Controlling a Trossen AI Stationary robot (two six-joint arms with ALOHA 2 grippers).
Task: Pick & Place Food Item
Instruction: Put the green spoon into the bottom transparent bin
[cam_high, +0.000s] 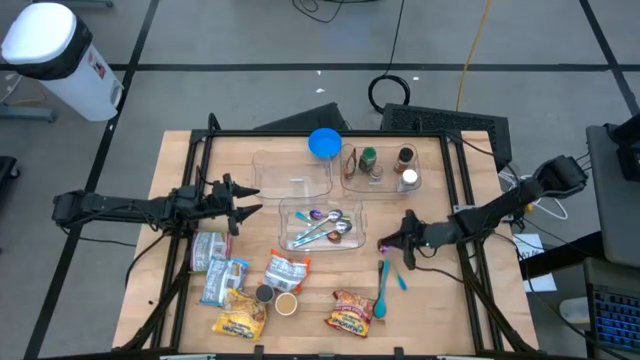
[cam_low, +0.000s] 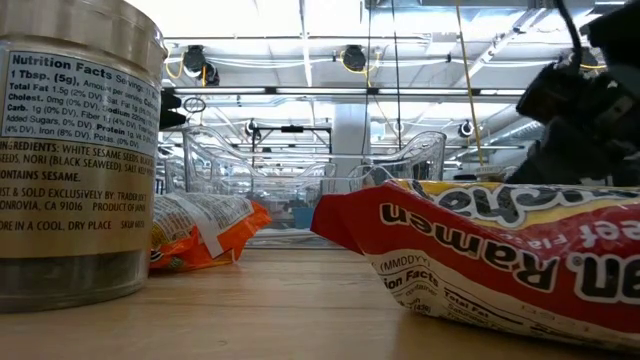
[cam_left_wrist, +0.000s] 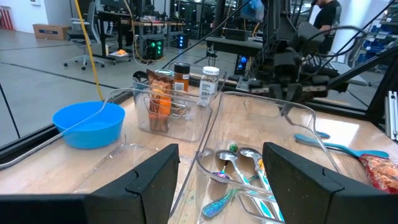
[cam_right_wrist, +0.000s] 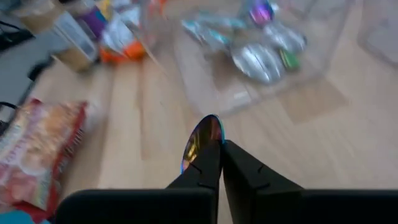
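Right gripper: the right gripper (cam_right_wrist: 214, 149) has its two dark fingers pressed together on a small iridescent metal spoon (cam_right_wrist: 202, 138), pinched by one end so the bowl juts out ahead of the fingertips; in the high view it hangs above bare wood just beside the clear tray.
Likely reason: a thin utensil calls for a full pinch, and the hold looks set for carrying it to the other cutlery.
Clear plastic cutlery tray (cam_high: 290, 215): holds several shiny spoons, sorted together at table centre.
Left gripper: the left gripper (cam_left_wrist: 217, 180) waits with fingers spread, empty, to the left of the tray.
Food items: a red ramen packet (cam_high: 352, 312) and an orange-and-white snack packet (cam_high: 287, 270) lie untouched along the table's front, well apart from both grippers.
Clear condiment bin (cam_high: 385, 180): keeps the jars upright at the back.
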